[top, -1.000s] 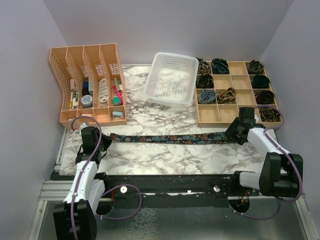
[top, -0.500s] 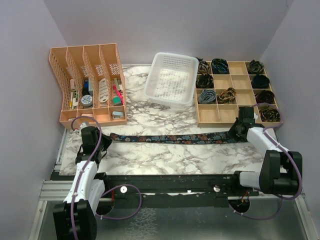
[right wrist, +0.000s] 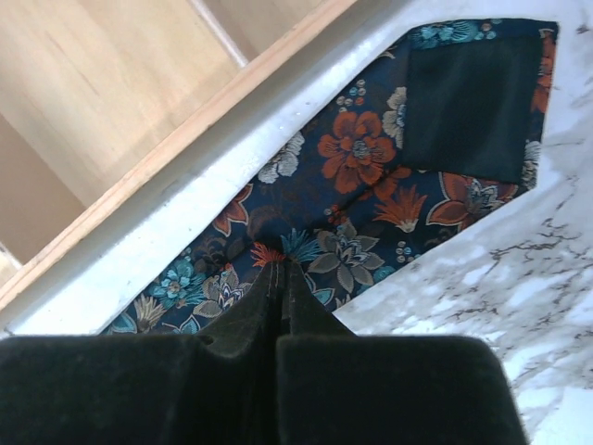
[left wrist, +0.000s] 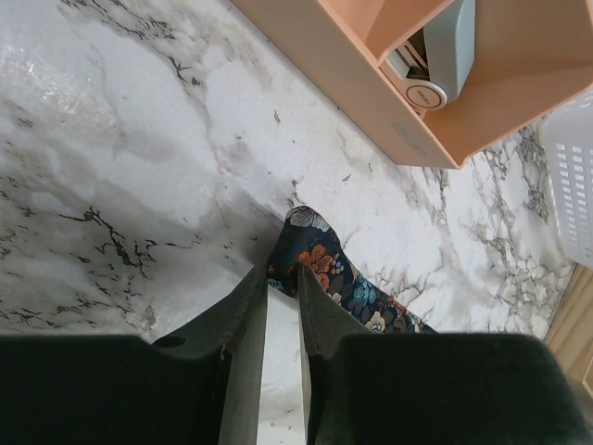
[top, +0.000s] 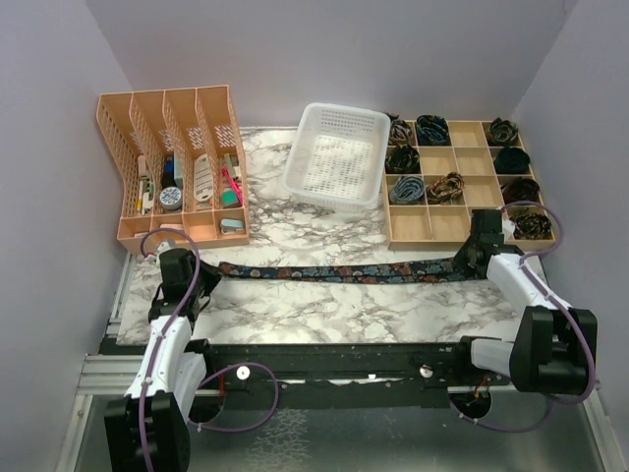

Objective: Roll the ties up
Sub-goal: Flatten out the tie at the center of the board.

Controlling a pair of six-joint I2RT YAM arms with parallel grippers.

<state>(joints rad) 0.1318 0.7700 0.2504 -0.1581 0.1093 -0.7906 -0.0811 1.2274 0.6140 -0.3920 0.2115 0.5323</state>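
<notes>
One tie point(top: 344, 272), dark with red, blue and white flowers, lies stretched flat across the marble table from left to right. My left gripper point(top: 209, 278) is at its narrow end point(left wrist: 315, 255); the jaws stand a little apart, with bare marble showing between them and the tie's tip just at the fingertips point(left wrist: 283, 269). My right gripper point(top: 474, 258) is at the wide end point(right wrist: 361, 158), shut, its tips point(right wrist: 281, 267) pinching the fabric. Several rolled ties point(top: 430, 128) sit in the wooden divided tray.
A wooden divided tray point(top: 470, 162) stands at the back right, its front wall point(right wrist: 111, 111) close behind my right gripper. A white basket point(top: 337, 157) is at the back centre. A peach file organizer point(top: 177, 167) with small items stands at the back left, its corner point(left wrist: 371, 83) near my left gripper.
My right gripper has shut on the tie's wide end and drawn it to the right. My left jaws have parted slightly at the narrow end.
</notes>
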